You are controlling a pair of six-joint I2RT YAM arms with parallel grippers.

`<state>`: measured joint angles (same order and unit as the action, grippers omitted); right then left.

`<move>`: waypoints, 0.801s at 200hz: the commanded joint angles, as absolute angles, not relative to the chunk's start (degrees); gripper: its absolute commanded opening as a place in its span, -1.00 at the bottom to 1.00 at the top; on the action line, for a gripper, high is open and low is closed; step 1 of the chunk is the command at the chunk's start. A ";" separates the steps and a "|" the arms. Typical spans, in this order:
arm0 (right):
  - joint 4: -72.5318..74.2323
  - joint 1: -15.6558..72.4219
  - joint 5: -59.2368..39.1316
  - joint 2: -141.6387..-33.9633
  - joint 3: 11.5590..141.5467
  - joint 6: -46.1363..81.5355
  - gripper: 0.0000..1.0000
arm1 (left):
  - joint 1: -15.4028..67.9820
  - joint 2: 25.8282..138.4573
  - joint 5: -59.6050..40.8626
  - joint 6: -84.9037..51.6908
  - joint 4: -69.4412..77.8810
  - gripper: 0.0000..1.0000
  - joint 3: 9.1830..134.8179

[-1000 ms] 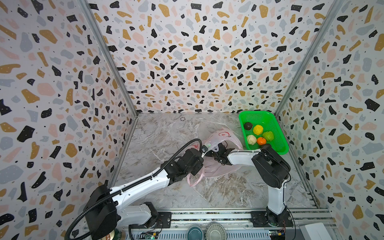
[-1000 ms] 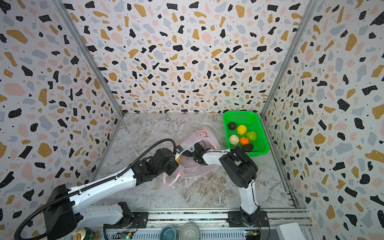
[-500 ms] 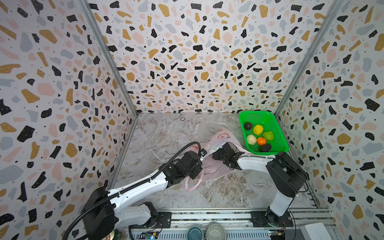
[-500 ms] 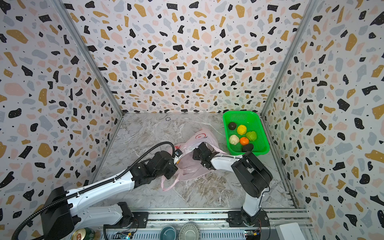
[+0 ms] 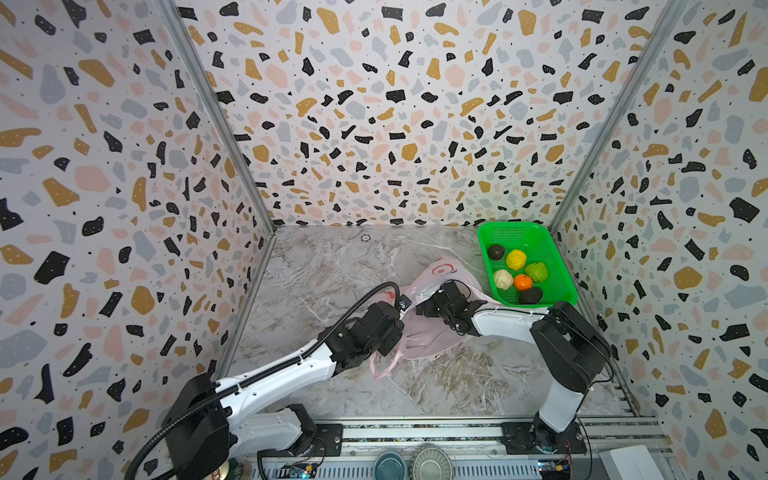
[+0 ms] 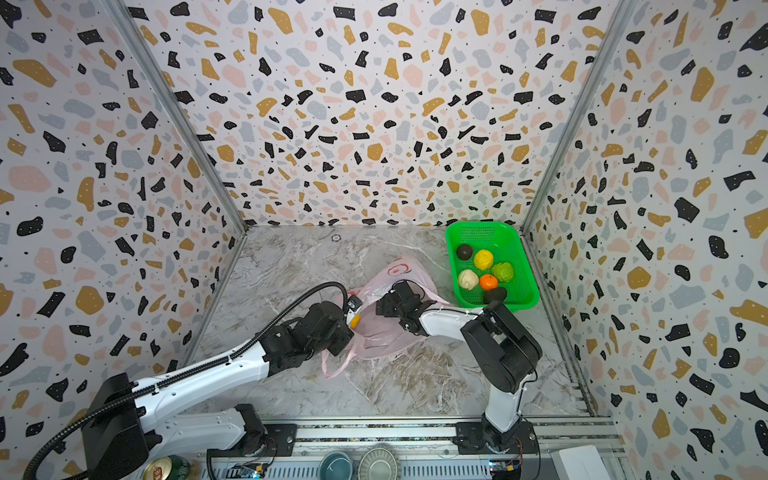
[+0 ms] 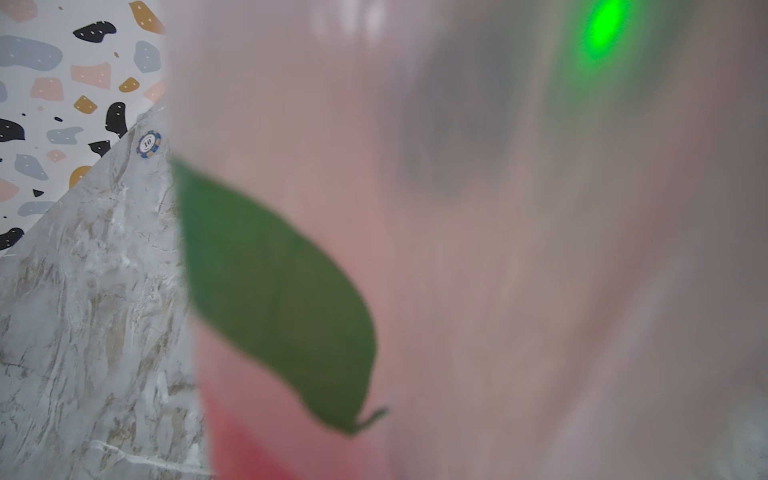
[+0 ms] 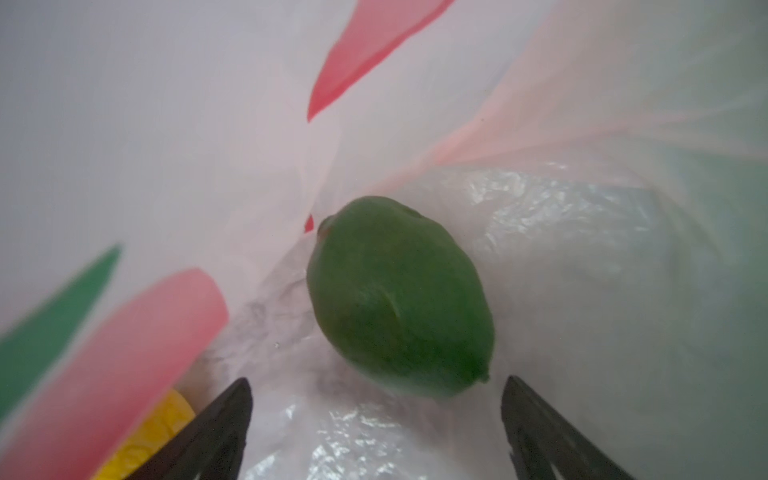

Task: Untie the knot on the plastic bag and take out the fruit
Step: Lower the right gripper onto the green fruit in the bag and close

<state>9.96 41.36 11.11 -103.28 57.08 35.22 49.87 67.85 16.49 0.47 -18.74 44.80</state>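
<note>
Green fruit (image 8: 399,299) inside plastic bag (image 8: 166,124), just ahead of wide-spread right gripper (image 8: 377,379).

Bright green mesh basket (image 5: 524,236) (image 6: 482,233) in the far right corner of a marbled tabletop (image 5: 332,266). Small blue-and-white poker chip (image 5: 365,238) (image 7: 148,144), marked 10, flat near the back wall. Terrazzo-patterned panels (image 5: 395,124) on three sides. Below the front rail (image 5: 415,432), two small bowls (image 5: 390,466) (image 5: 432,463) side by side, a drink can (image 6: 164,469) further left, a white box (image 5: 627,461) far right.
</note>
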 commanded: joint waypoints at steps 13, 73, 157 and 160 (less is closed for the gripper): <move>9.14 40.28 11.02 -106.80 62.37 32.07 1.00 | 49.61 67.94 16.83 0.91 -17.37 -1.00 46.62; 11.06 38.54 11.19 -113.19 67.91 27.99 0.99 | 49.59 68.46 16.17 1.64 -17.31 -1.00 47.20; 16.08 38.28 10.60 -116.51 68.05 28.22 0.53 | 49.60 69.35 15.03 2.81 -17.28 -1.00 48.96; 16.09 38.24 10.55 -116.46 67.94 28.21 0.49 | 49.64 69.28 15.03 2.89 -17.30 -1.00 48.96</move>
